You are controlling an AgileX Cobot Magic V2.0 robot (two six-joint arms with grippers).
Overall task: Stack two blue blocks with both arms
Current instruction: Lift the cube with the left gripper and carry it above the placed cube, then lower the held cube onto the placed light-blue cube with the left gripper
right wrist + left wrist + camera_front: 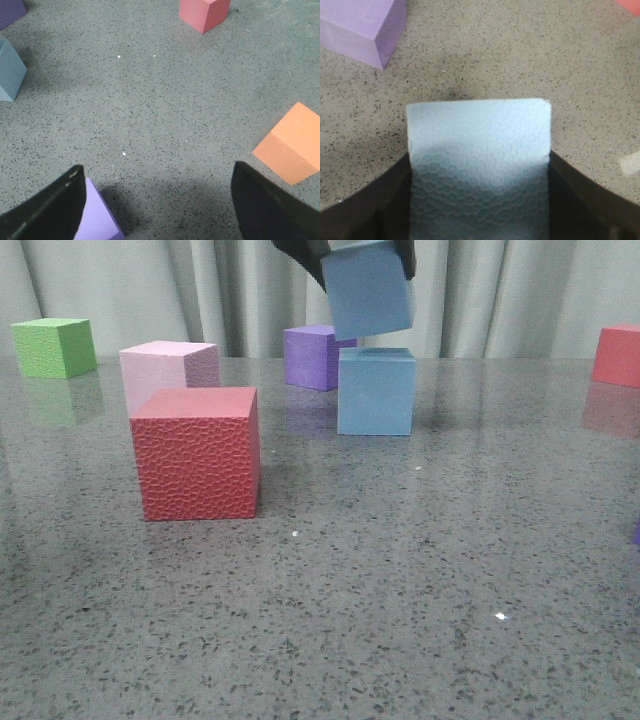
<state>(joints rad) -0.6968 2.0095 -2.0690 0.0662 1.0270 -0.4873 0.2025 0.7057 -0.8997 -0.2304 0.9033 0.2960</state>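
Blue blocks first: from the front view I've got one blue block sitting on the speckled grey surface, and the second blue block held in the air just above it, tilted a bit, a thin gap between them as far as I can tell. My left gripper is the dark shape clamped on that upper cube at the top edge of the shot. Also out there: a textured red cube up close, a pale pink cube right behind it, a green cube far left, a purple cube at the back, and another red cube at the right edge.

Left wrist view: the held blue block fills the space between both dark fingers, squeezed from each side. Purple cube is off in a corner.

Right wrist view: my right gripper is spread wide with nothing in it, hanging over the surface. A light purple cube sits by one finger, an orange cube near the other, plus a pinkish-red cube and the resting blue block further out.
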